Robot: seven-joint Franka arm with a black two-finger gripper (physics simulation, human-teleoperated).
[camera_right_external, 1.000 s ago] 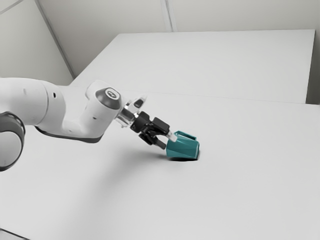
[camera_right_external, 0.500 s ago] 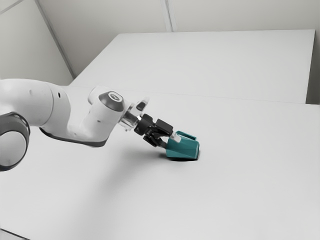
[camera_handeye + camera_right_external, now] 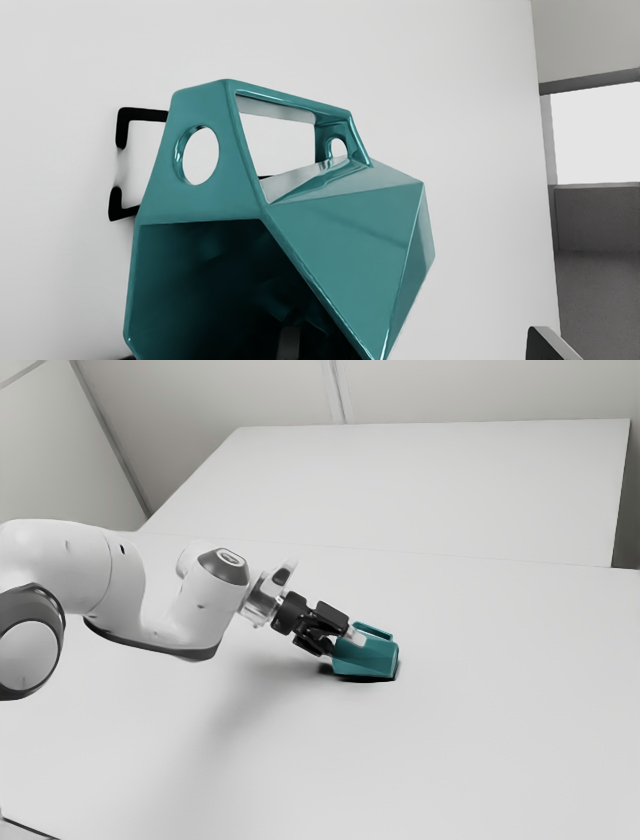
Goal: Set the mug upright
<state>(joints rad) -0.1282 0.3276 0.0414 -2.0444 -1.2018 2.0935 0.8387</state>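
Observation:
The gripper (image 3: 343, 643) is at the mouth end of the teal mug (image 3: 370, 657), which lies on its side on the table with its handle on the upper side. In the wrist view the faceted mug (image 3: 345, 225) turns its dark opening toward my hand. The gripper (image 3: 419, 344) stands open there: one finger (image 3: 289, 345) reaches into the opening, while the other finger (image 3: 545, 346) is outside the mug wall, with a visible space between them. The lower part of the mug runs out of the wrist view.
The white table (image 3: 480, 750) stretches around the mug. Behind it is a pale raised panel (image 3: 420, 485), and in the wrist view the table's edge runs beside a grey area (image 3: 597, 295).
My gripper has moved a little toward the exterior view's right, and its lower finger has slipped inside the mug's opening. The mug appears to lie where it was.

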